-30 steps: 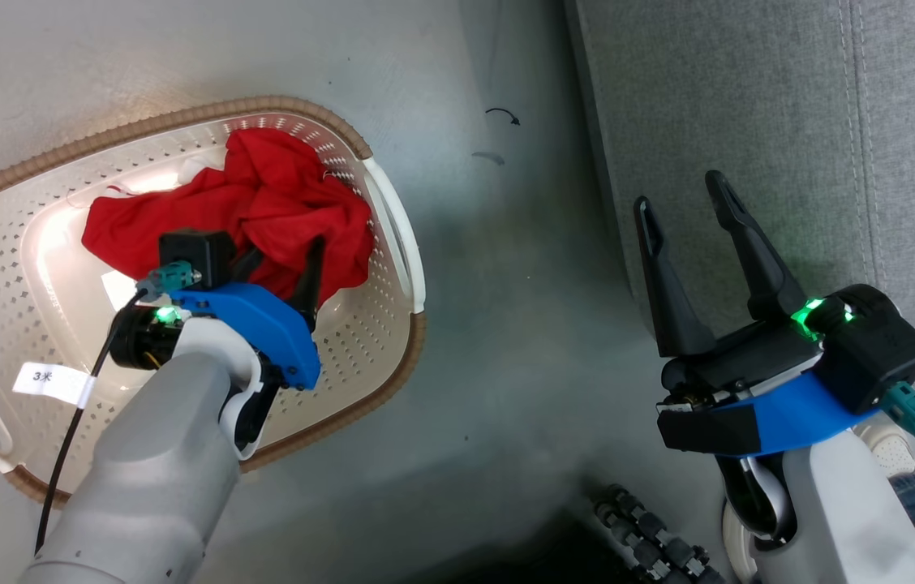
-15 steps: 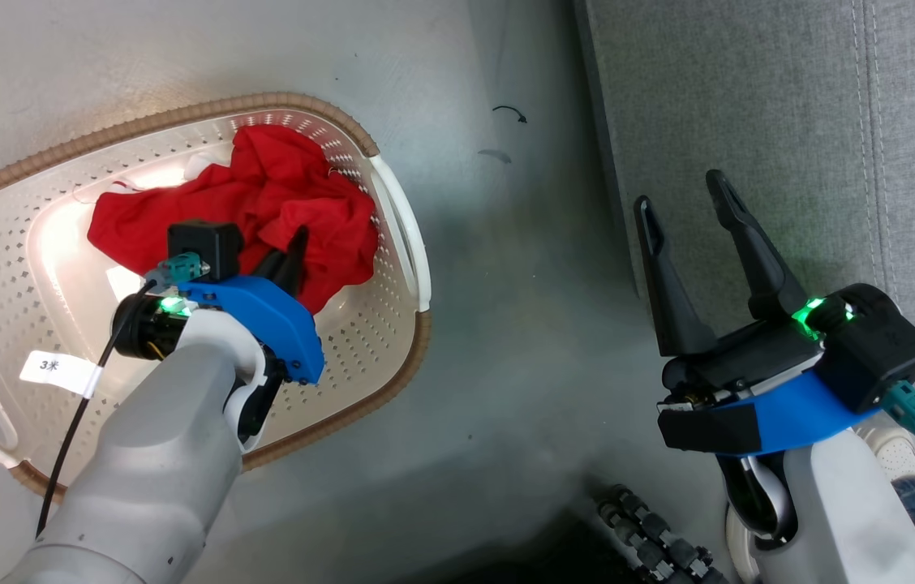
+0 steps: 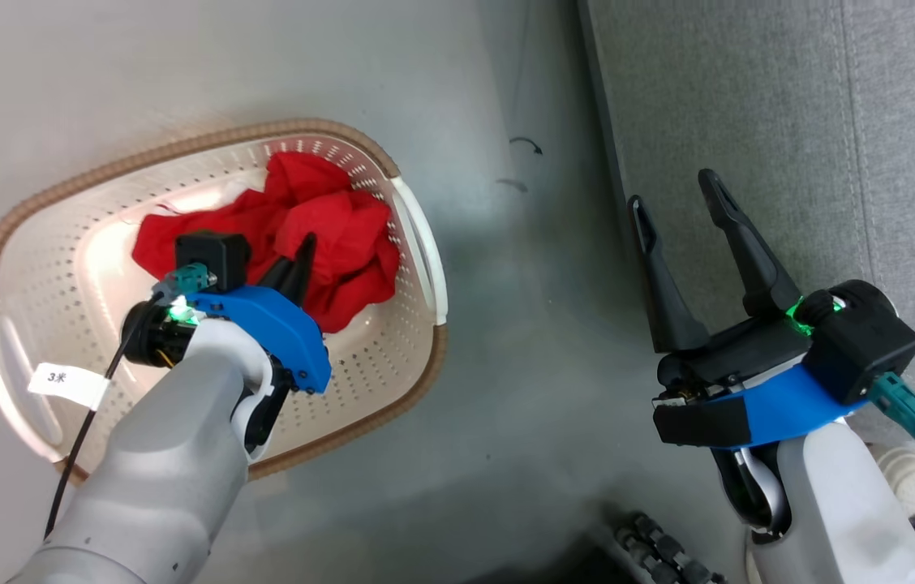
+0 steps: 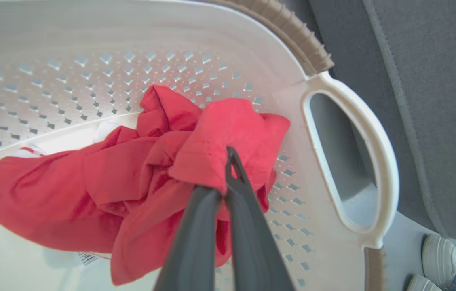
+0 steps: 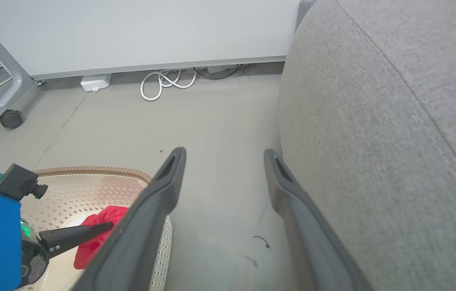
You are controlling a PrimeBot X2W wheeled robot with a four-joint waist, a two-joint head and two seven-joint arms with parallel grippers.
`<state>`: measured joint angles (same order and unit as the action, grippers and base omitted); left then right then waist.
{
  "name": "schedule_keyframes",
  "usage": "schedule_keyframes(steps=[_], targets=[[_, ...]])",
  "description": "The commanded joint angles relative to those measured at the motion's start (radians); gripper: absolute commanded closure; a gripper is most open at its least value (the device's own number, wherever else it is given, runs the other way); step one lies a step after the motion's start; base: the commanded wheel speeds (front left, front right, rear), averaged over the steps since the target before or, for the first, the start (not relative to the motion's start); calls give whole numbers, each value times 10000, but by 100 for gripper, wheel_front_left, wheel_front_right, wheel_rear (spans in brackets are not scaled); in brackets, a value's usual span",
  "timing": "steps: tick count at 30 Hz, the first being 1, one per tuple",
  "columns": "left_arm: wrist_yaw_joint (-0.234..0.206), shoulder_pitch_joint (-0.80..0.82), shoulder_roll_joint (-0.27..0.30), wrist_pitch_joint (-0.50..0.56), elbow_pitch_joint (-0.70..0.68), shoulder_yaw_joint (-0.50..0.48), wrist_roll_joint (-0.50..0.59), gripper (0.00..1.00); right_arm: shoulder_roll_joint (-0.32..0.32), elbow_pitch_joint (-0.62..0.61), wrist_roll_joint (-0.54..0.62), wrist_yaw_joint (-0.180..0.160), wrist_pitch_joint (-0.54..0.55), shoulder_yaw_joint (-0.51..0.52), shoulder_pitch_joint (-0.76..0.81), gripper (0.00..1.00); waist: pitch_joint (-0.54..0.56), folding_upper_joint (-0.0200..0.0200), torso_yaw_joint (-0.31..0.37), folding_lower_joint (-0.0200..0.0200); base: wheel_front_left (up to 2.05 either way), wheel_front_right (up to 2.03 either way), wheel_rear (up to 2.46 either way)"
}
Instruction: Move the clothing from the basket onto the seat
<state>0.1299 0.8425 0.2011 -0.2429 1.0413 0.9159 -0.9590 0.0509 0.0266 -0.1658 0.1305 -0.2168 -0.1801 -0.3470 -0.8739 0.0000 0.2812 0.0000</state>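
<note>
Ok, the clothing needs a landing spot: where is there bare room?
The seat is bare grey cushion beyond the right gripper. The floor strip between the basket and seat is free. Crowded: the basket end nearest the seat, where the left gripper pinches the clothing.

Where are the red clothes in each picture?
Head view: clothing left of centre, in the basket.
Left wrist view: clothing mid-left, pinched by the left pincer.
Right wrist view: clothing bottom left.
Shared landmark: the basket's brown rim.
</note>
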Motion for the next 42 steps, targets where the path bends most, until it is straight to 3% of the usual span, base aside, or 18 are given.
schedule_keyframes(steps=[1, 8, 28, 42], targets=[[2, -105, 3, -76, -21, 63, -52, 100, -11, 59, 81, 5, 15, 23, -126, 0, 378, 0, -242, 0, 0, 0, 0], [2, -475, -160, -226, -268, 274, -20, 100, -5, 244, 375, 5, 203, 170, -70, 0, 1613, 0, -951, 0, 0, 0, 0], [2, -2991, -32, -236, -3331, -1196, 2169, 100, -3, 822, 514, 5, 839, 242, 1087, 0, 5745, 0, -2254, 0, 0, 0, 0], [2, -3130, -56, -237, -4644, -1363, 2909, 100, -2, 924, 393, 5, 1206, 83, 1838, 0, 7265, 0, -2673, 0, 0, 0, 0]])
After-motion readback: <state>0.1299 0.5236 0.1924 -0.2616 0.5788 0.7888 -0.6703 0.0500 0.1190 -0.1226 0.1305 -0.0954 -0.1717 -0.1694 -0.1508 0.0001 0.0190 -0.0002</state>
